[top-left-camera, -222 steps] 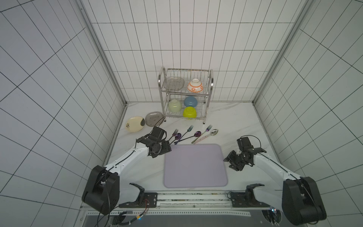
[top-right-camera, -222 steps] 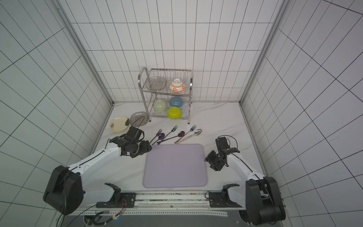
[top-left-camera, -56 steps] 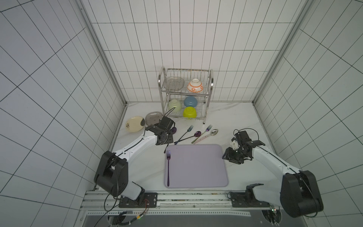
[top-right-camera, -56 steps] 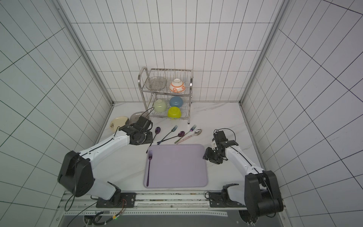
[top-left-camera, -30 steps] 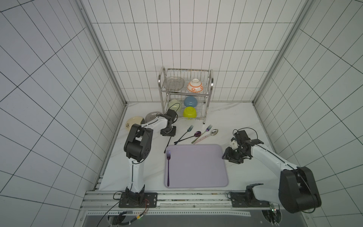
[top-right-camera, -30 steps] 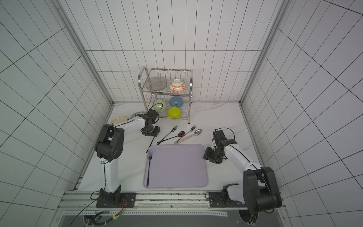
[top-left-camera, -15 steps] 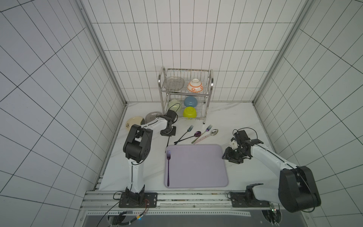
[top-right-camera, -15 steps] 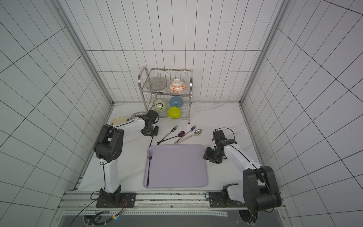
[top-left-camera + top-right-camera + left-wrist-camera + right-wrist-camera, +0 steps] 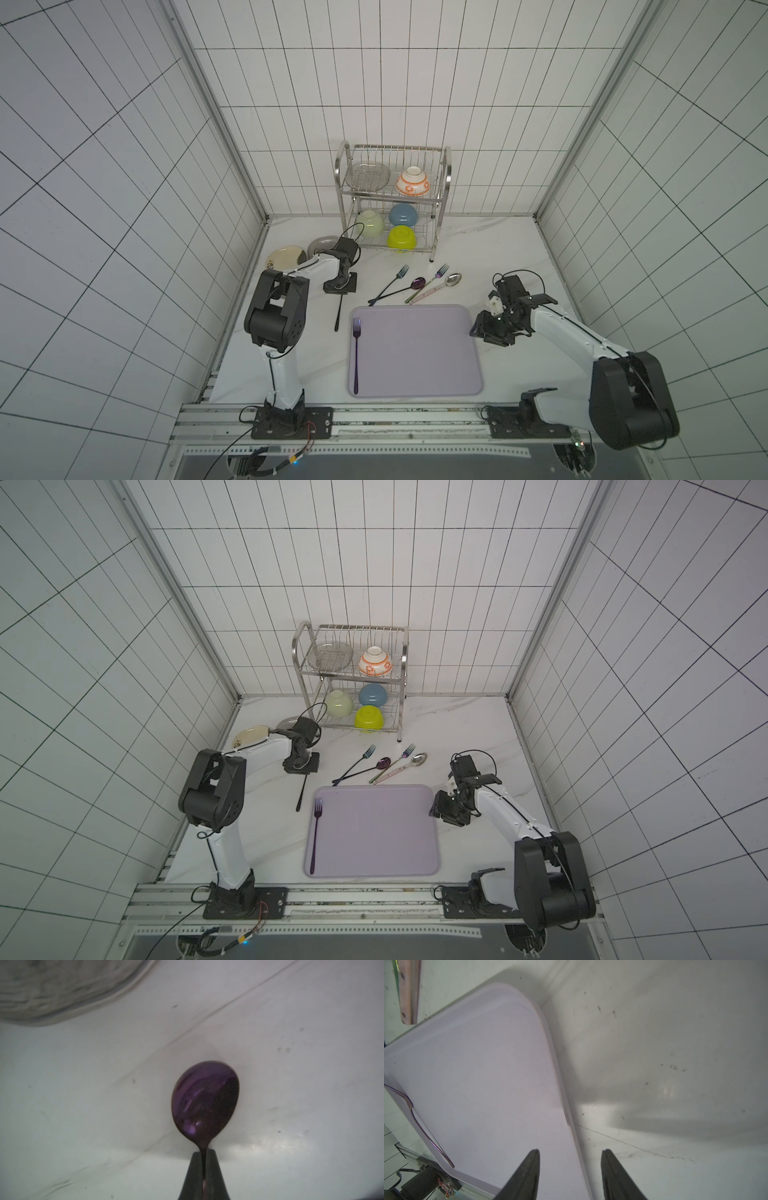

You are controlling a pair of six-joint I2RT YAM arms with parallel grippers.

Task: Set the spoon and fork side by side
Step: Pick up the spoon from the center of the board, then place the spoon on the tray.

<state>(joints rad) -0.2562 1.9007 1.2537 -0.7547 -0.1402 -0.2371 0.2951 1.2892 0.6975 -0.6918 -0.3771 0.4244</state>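
Left wrist view: the left fingers (image 9: 192, 1176) are pinched shut on the thin neck of the purple spoon (image 9: 204, 1101). Its bowl sits low over the white table (image 9: 83, 1105), with a grey plate (image 9: 52, 991) close by. I can't tell whether the bowl touches the table. That hold looks risky to me: it is narrow and close to the bowl, so the long handle could swing or slide out on the lift.

Both top views: the spoon's handle trails toward the near side, just left of the lavender tray (image 9: 415, 353). The tray holds only the purple fork (image 9: 356, 357), which lies along its left edge. A swinging handle could knock that fork askew.

The dish rack (image 9: 446, 178) holds a clear plate (image 9: 368, 176) and a patterned bowl (image 9: 412, 183) on top. Green (image 9: 370, 222), blue (image 9: 403, 214) and yellow (image 9: 401, 237) bowls sit below.

Right wrist view: the right fingers (image 9: 527, 1174) stand apart and empty, astride the tray's right rim, where they could nudge it.
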